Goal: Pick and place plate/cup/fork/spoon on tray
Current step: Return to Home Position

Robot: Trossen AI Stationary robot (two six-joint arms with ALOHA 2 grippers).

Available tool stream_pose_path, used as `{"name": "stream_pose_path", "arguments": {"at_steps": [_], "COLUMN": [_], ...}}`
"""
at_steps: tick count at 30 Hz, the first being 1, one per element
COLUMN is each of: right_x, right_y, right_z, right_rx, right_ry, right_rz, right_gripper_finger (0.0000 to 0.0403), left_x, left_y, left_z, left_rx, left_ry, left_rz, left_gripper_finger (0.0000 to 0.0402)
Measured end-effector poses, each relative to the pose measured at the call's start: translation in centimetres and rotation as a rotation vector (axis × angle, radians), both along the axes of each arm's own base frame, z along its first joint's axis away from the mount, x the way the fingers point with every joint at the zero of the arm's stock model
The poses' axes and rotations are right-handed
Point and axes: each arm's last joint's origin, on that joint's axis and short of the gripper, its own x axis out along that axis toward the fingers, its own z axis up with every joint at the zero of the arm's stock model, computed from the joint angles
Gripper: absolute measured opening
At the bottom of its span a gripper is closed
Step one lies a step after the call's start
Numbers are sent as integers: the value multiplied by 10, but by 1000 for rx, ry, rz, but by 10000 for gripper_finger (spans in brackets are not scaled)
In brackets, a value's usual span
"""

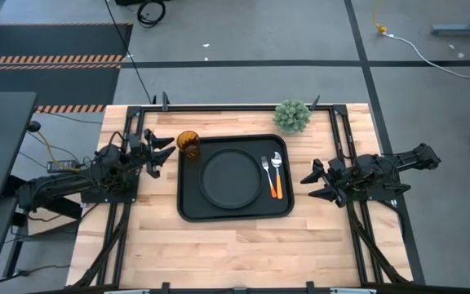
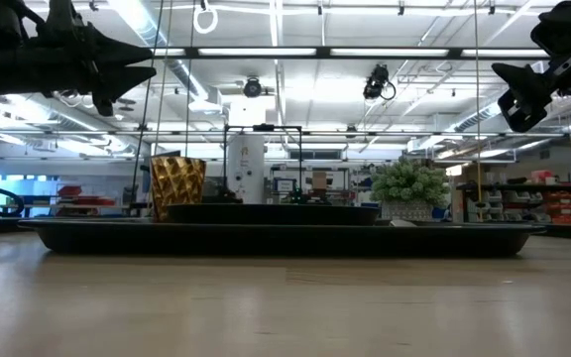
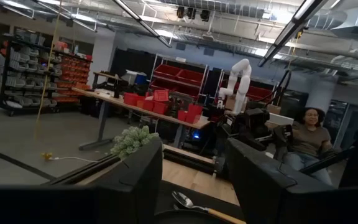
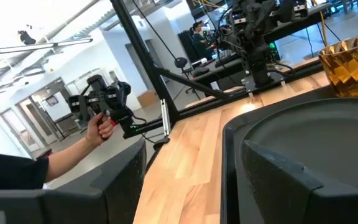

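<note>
Black tray [image 1: 188,206] on the bench holds plate [image 1: 232,179], fork [image 1: 266,174], spoon [image 1: 277,169] and cup [image 1: 188,144]. Left tool [image 1: 161,153] and right tool [image 1: 314,181] hover empty, fingers apart, beside it. Nothing seems left to place; arms should retreat clear.

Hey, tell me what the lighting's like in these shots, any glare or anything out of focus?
High view: even light, soft shadows, everything sharp on the tray. Low view: bright ceiling strips put the tray and both arms in silhouette; the cup glows amber, and the near tabletop is soft. Left wrist view: the near fingers are dark and blurred. Right wrist view: the background is washed out, with sheen on the plate.
</note>
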Motion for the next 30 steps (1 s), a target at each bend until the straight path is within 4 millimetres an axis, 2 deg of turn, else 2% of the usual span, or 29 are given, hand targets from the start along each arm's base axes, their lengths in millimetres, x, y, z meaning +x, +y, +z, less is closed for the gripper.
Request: {"name": "stream_pose_path", "arguments": {"at_steps": [10,30], "right_x": [0,0], "right_y": [0,1], "right_z": [0,0], "right_rx": [80,64], "right_ry": [22,19], "right_rz": [5,57], "right_gripper_finger": [268,268], "left_x": [0,0], "left_y": [1,1], "left_z": [0,0], "left_rx": [-2,-27], "left_ry": [-1,-8], "left_rz": [41,33], "left_gripper_finger": [183,183]}}
